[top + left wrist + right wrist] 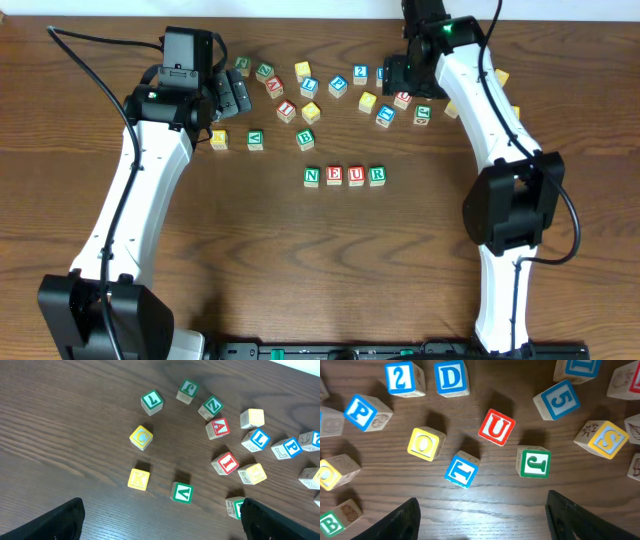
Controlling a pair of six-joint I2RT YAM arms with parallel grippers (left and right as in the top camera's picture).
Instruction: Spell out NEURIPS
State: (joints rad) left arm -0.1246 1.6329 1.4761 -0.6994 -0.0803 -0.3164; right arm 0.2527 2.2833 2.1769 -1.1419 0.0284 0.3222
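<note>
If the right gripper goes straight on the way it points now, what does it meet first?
Probably the blue T cube, nearest the midline of the right gripper; the red U cube lies beyond. Depth is unclear in this view.

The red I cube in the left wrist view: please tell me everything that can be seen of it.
The red I cube is a small wooden block; its top face bears the letter I in red, and its visible side is pale wood with a faint drawing. It rests flat on the wooden table, turned askew to the picture's edges, below the red A cube and close beside a yellow-faced cube; whether they touch is unclear. Nothing holds it.
</note>
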